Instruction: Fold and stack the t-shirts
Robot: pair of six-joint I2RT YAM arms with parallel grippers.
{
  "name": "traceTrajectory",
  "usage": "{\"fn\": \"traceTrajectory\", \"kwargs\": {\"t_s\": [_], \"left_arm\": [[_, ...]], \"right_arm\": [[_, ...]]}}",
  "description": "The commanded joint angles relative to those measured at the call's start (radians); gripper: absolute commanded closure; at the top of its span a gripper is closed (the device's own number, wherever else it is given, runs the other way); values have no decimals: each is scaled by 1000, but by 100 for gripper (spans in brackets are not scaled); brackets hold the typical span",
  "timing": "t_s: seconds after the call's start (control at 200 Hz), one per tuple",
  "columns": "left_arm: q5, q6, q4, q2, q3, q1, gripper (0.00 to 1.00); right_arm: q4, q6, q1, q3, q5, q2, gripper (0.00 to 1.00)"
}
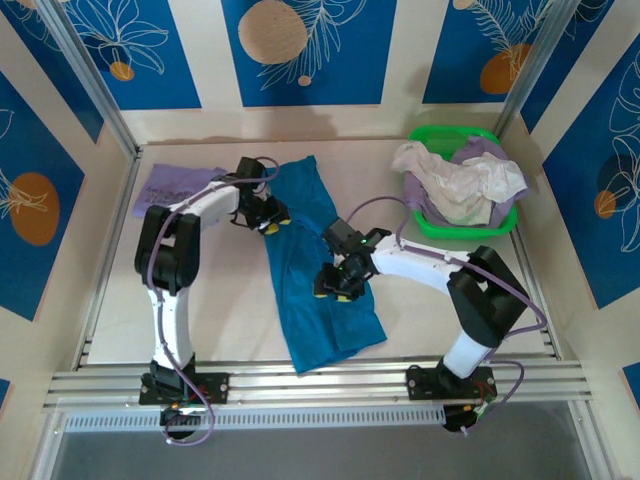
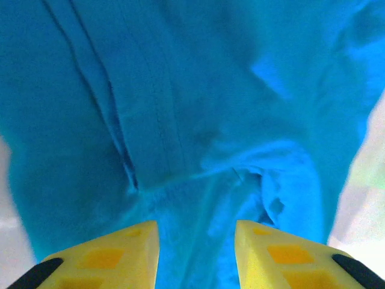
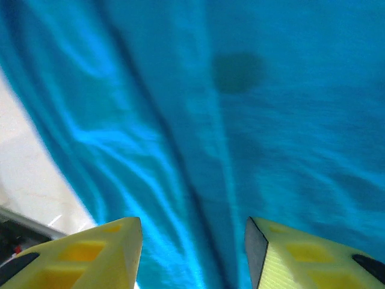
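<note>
Lying flat on the tabletop (image 1: 120,290), the teal t-shirt (image 1: 305,320) is overhung by the left tool (image 1: 268,222) and right tool (image 1: 335,288). Both are held open, likely for pinching a fold.

green basket (image 1: 455,132) at table (image 1: 220,300) far right corner; blue leaf-print panels (image 1: 300,50) behind.

The bottom edge cuts off my left fingers (image 2: 102,256) and right fingers (image 3: 90,256). Ahead of both, the teal tee (image 2: 198,90) runs past the edges. The table (image 2: 368,180) right of my left fingers is blurred.
</note>
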Motion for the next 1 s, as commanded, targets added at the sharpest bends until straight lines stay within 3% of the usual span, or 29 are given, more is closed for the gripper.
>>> {"fn": "traceTrajectory", "kwargs": {"t_s": [0.0,0.195,0.36,0.495,0.67,0.875,0.995], "left_arm": [[-9,-34,27,73,29,-8,62],[-6,-12,-39,212,185,-8,62],[22,13,-137,341,418,-8,62],[33,28,-173,320,496,-8,62],[18,63,-197,135,434,-8,61],[4,73,-164,-143,148,-22,59],[-23,82,-162,-278,-48,-78,59]], "right_arm": [[9,8,-37,-56,-5,-47,50],[51,1,-89,-102,-37,-71,50],[75,-1,-118,-109,-65,-45,50],[79,-13,-124,-100,-72,-27,50],[61,-4,-101,-117,-49,-79,50],[3,-5,-97,-157,-3,-190,50],[-62,-34,-119,-193,33,-254,50]]}}
